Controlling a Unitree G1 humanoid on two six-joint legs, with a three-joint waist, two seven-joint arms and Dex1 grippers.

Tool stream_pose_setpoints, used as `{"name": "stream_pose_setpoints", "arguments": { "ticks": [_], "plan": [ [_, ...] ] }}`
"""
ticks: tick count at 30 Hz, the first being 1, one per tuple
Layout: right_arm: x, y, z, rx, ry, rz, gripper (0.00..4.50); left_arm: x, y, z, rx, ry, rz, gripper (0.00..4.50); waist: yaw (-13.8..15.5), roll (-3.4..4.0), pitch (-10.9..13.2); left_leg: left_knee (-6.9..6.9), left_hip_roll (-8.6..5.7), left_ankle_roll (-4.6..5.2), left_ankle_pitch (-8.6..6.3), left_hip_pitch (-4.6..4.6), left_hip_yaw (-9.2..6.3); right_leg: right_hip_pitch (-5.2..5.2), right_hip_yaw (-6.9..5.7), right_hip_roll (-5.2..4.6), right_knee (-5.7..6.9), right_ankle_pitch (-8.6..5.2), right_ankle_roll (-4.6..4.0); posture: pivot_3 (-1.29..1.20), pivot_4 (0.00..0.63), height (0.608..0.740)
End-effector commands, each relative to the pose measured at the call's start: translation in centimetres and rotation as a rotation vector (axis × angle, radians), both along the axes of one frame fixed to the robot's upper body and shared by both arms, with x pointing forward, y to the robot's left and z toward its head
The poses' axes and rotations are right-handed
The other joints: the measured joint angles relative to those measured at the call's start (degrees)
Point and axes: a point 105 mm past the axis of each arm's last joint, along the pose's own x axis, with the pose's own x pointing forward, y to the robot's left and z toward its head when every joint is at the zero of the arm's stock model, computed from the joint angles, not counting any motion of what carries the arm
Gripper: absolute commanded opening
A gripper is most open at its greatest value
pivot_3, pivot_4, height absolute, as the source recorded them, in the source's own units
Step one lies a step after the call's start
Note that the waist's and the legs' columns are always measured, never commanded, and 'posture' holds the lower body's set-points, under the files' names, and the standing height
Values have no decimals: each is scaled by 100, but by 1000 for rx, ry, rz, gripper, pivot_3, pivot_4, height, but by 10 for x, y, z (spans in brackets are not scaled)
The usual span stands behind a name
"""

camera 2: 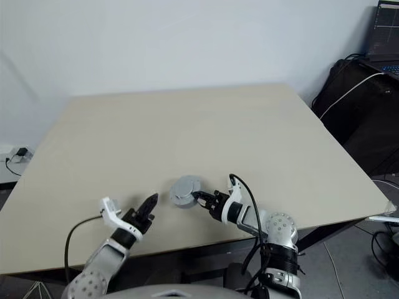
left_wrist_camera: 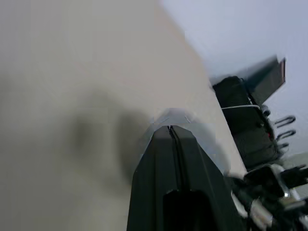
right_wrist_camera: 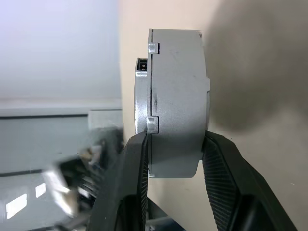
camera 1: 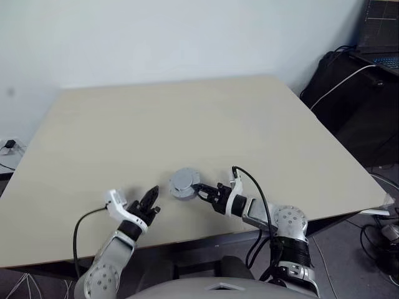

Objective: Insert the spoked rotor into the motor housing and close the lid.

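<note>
Right gripper (camera 1: pixel 201 189) jaws grip motor housing (camera 1: pixel 184 183) edgewise

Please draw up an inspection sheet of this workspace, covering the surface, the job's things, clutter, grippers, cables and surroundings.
Surface: beige table, bare apart from the work near its front edge.
Job's things: motor housing with the lid seated on it, forming one grey round unit; rotor not visible, presumably inside.
Clutter: nothing seen.
Grippers: right gripper clamps the closed unit across its thickness, one finger on each flat face; left gripper shut, empty, apart from the unit.
Cables: black cable looping over the right wrist; another at the left wrist; a white cable on the dark bag.
Surroundings: white wall; dark bag and a laptop beyond the table's right corner.
</note>
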Motion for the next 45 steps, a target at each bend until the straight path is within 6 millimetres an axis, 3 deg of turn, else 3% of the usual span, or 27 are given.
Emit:
{"name": "stream_pose_setpoints", "arguments": {
  "ticks": [1, 6, 11, 20, 43, 45],
  "plan": [
    [7, 31, 49, 199, -134, 15, 1305, 1, -20, 13, -194, -32, 48, 0, 1, -3, 5, 2, 1, 0, 0, 0, 0, 1, -6, 4, 0, -1, 1, 0, 0, 740],
    [11, 37, 67, 232, -187, 31, 1305, -5, -27, 15, -336, -29, 69, 0, -13, -8, 19, 13, -1, 2, 1, 1, 8, 8, -8, 41, -1, -3, 2, 0, 0, 740],
    [11, 42, 78, 245, -217, 58, 1305, -5, -29, 23, -442, -60, 76, 1571, -39, -8, 35, 19, 7, 2, 3, 8, 9, 13, -6, 58, 4, -4, 3, 0, 0, 740],
    [7, 44, 74, 221, -199, 80, 1305, -7, -35, 35, -577, -101, 60, 4485, -44, -12, 37, 19, 3, 3, 3, 12, 15, 18, 3, 62, 2, -5, 4, 0, 0, 740],
    [-24, 42, 56, 164, -132, 249, 1305, -5, -40, 40, -662, -129, 82, 4485, -71, -16, 37, 27, 4, 5, 4, 22, 21, 28, 13, 66, 4, -5, 5, 0, 0, 740],
    [-23, 41, 55, 157, -126, 240, 1305, -5, -39, 41, -665, -132, 89, 4099, -73, -16, 37, 27, 4, 5, 4, 22, 22, 29, 13, 67, 4, -6, 6, 0, 0, 740]
  ]
}}
